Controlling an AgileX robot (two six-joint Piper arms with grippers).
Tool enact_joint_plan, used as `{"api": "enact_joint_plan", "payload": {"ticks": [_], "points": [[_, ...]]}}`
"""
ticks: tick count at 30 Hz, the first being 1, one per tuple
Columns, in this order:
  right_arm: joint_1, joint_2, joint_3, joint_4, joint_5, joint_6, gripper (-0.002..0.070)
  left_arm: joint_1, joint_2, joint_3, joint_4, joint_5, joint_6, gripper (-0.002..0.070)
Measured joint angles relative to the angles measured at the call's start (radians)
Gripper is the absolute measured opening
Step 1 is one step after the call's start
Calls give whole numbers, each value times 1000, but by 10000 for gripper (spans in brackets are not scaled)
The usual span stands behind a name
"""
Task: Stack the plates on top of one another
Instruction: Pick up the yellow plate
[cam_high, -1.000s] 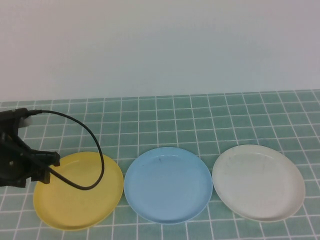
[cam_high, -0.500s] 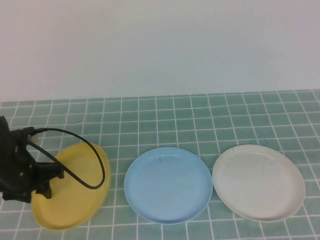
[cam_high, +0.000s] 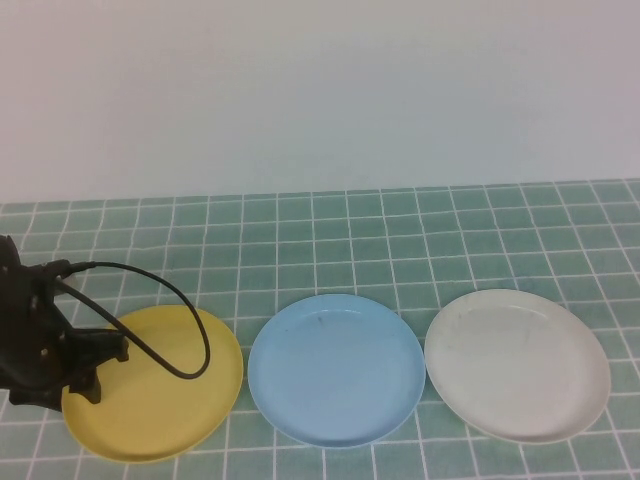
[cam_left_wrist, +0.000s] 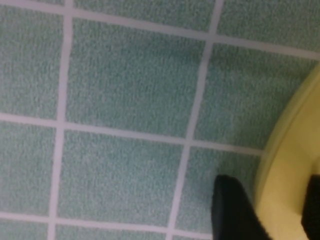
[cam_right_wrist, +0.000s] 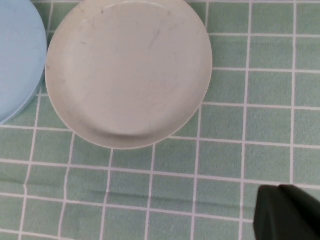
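1. High view: yellow plate (cam_high: 160, 385), blue plate (cam_high: 337, 367) and white plate (cam_high: 517, 364) lay in a row.
2. Left gripper (cam_left_wrist: 267, 210) straddled the yellow plate's left rim, fingers spread.
3. Right gripper (cam_right_wrist: 286, 212), pressed together, hung beside the white plate.

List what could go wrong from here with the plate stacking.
1. The left gripper straddles only the yellow plate's thin rim, so the plate may slip out.
2. The arm's black cable loops over that plate and could snag it.
3. Nothing is stacked yet: the blue plate and white plate lie close together, so a careless pass could knock either. The right gripper stays shut, above the mat beside the white plate.
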Motion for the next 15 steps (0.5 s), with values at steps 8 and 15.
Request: {"api": "enact_joint_plan", "payload": {"ticks": [8,15], "points": [[0,0,0,5,-18,0,-1,0,4,0,14,0,-4,127],[0,0,0,5,-22,0,-1,0,4,-17,12,13,-8,34]]}}
